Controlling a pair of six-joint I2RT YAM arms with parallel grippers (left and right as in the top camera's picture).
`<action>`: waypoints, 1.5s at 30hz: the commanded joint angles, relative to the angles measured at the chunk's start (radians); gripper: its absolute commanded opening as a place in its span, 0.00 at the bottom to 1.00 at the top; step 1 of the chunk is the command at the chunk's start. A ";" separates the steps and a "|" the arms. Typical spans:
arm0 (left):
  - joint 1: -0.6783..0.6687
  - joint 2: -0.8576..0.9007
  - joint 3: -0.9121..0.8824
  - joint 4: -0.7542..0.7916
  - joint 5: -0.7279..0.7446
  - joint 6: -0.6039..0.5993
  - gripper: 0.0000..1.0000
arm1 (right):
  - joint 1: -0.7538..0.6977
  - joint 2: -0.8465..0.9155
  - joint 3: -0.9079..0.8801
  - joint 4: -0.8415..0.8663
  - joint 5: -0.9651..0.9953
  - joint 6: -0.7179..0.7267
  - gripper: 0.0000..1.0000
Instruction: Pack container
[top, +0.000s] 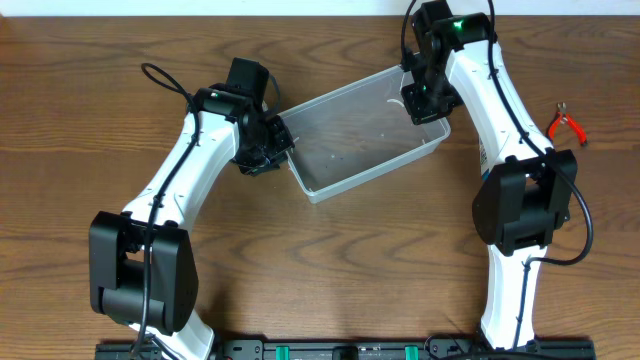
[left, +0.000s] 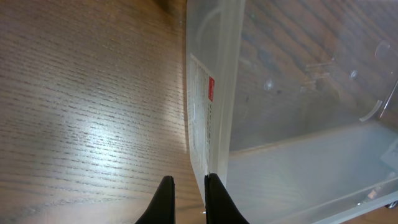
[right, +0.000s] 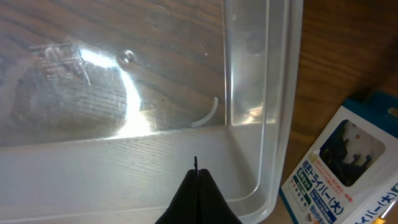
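Container on the table, packing seemingly unstarted. Left gripper nearly closed at its left wall, hold unclear; right gripper closed, empty, over its right end. Next: fetch an item.

Seen from overhead, wide desk lies free below the container. The left pincer blocks its left wall, the right pincer its upper-right corner, a blue-and-white box just outside. Red pliers lie far right.
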 joint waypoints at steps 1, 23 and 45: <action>-0.004 0.011 -0.001 -0.006 -0.034 -0.018 0.07 | 0.015 -0.029 -0.008 -0.002 -0.015 -0.013 0.02; -0.004 0.085 -0.001 0.106 -0.055 0.012 0.07 | 0.061 -0.029 -0.193 0.002 -0.053 0.010 0.02; 0.037 0.006 0.039 0.154 -0.045 0.147 0.12 | 0.082 -0.035 -0.046 0.100 -0.068 -0.014 0.40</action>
